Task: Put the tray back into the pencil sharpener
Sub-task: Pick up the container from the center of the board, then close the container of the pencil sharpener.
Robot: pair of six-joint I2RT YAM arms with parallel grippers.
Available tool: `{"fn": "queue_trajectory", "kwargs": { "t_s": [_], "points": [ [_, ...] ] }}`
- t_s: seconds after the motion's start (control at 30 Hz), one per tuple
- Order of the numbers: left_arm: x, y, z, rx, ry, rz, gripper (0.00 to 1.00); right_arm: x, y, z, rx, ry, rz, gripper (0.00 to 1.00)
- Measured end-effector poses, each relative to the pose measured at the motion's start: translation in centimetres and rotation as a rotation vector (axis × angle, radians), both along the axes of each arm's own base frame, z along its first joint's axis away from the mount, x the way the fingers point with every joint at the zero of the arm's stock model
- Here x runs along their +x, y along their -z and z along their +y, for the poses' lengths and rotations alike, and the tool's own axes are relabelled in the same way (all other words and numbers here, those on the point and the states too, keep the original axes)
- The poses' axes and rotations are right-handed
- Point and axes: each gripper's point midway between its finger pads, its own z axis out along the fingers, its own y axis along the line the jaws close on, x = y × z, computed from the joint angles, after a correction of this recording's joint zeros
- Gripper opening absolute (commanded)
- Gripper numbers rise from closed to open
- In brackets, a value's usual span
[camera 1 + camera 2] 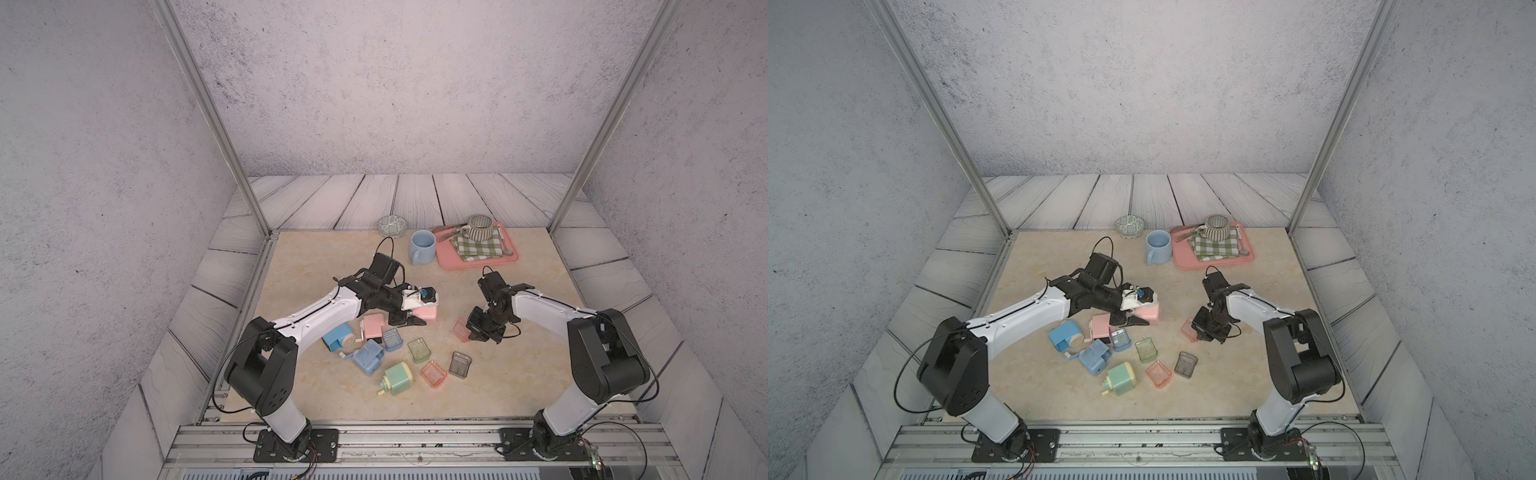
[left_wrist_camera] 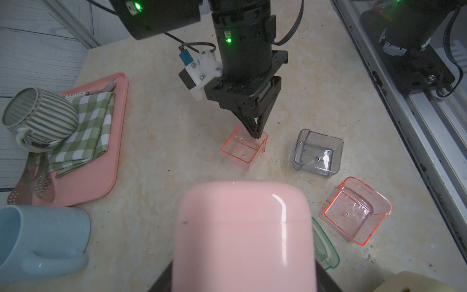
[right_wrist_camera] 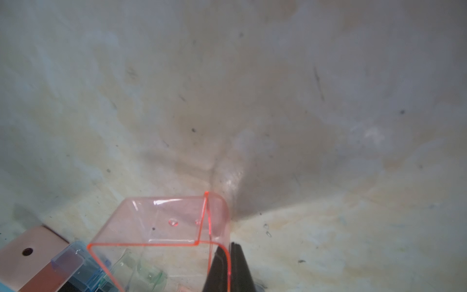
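Observation:
My left gripper (image 1: pixel 422 316) is shut on a pink pencil sharpener (image 1: pixel 428 311), held well above the table left of centre. The sharpener's smooth pink body (image 2: pixel 242 240) fills the near part of the left wrist view and hides the jaws. A clear orange-pink tray (image 1: pixel 461 329) stands on the table to its right. My right gripper (image 1: pixel 473 334) points down and is shut on the tray's side wall. In the right wrist view the black fingers (image 3: pixel 238 270) pinch the curved wall of the tray (image 3: pixel 164 227). The left wrist view shows this gripper (image 2: pixel 256 135) at the tray's rim (image 2: pixel 242 149).
Near the front lie a second pink sharpener (image 1: pixel 372 326), two blue ones (image 1: pixel 337 337) (image 1: pixel 368 357) and a green one (image 1: pixel 397 377). Among them lie loose blue (image 1: pixel 392 338), green (image 1: pixel 419 350), orange (image 1: pixel 433 373) and grey (image 1: pixel 460 365) trays. A blue mug (image 1: pixel 422 247), a bowl (image 1: pixel 392 225) and a pink serving tray (image 1: pixel 478 259) stand at the back.

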Motion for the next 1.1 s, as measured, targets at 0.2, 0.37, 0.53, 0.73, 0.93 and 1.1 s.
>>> {"fn": "queue_trajectory", "kwargs": {
  "t_s": [0.2,0.37,0.53,0.73,0.93,1.1],
  "points": [
    [-0.2,0.0,0.1,0.002,0.020,-0.019,0.25,-0.1,-1.0,0.1,-0.002,-0.069,0.004,0.00],
    [-1.1,-0.7,0.1,-0.035,0.047,-0.054,0.25,-0.7,-3.0,0.0,-0.017,-0.182,0.005,0.00],
    [-1.6,-1.1,-0.9,-0.058,0.085,-0.087,0.24,-1.7,-5.0,0.5,-0.028,-0.290,0.008,0.00],
    [-1.8,-0.5,-1.8,-0.024,0.103,-0.087,0.25,-2.2,-6.9,1.8,-0.034,-0.385,-0.003,0.00],
    [-1.6,0.9,-1.8,0.050,0.089,-0.080,0.25,-2.2,-8.3,2.9,-0.030,-0.433,-0.026,0.00],
    [-1.3,1.2,-1.8,0.078,0.065,-0.068,0.25,-2.0,-9.1,3.8,-0.027,-0.462,-0.039,0.00]
  ]
}}
